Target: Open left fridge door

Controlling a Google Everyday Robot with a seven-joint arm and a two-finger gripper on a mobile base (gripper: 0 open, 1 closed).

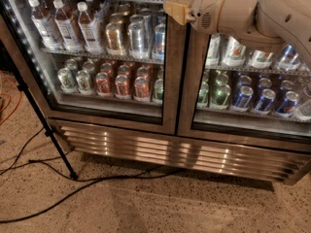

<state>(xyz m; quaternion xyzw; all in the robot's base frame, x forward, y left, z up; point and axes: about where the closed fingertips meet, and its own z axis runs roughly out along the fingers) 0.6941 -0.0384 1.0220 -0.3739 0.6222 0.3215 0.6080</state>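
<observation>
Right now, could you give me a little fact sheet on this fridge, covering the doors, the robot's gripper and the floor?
left fridge door: shut, with bottles and cans behind the glass
gripper: up high, in front of that door's inner frame edge; contact unclear
right door: shut, showing green and blue cans
floor: black cables run across it
task: door not yet opened

A matt beige plastic hand (174,11) sits high before the brushed-steel frame of the glossy-glass left fridge door (97,62).
</observation>
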